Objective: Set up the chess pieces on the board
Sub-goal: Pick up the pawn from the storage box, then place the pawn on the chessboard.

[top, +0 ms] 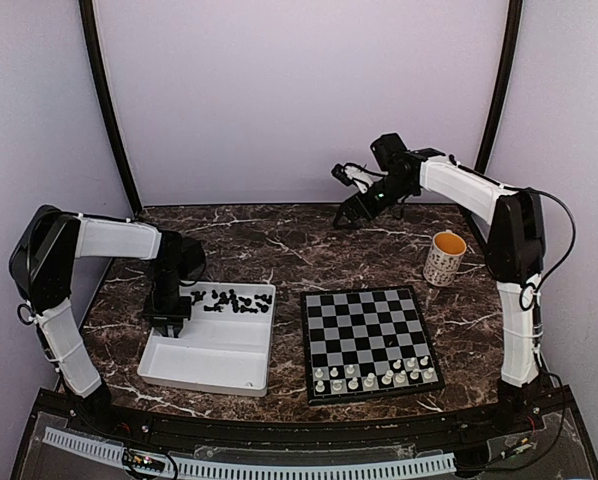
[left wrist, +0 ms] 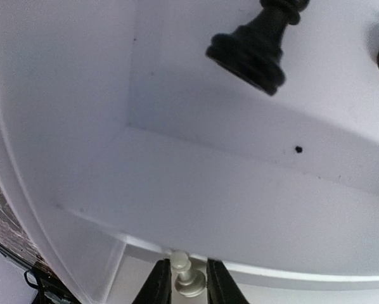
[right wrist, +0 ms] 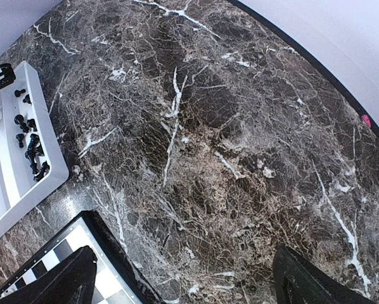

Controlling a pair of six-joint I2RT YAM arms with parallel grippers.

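In the left wrist view my left gripper (left wrist: 188,269) is down inside the white tray (left wrist: 196,183), closing on a small white chess piece (left wrist: 187,276) that sits between its two black fingers (left wrist: 159,286). A black piece (left wrist: 256,44) lies further along the tray floor. From above, the left gripper (top: 167,326) is at the tray's left side, and several black pieces (top: 234,300) lie along the tray's far end. The board (top: 364,320) has white pieces (top: 374,376) on its two nearest rows. My right gripper (top: 349,213) hangs open high over the back of the table, holding nothing.
A patterned mug (top: 445,257) with a yellow inside stands right of the board. The tray (top: 219,370) lies left of the board. The right wrist view looks down on dark marble, with the tray (right wrist: 12,171) and a corner of the board (right wrist: 69,250) at its left.
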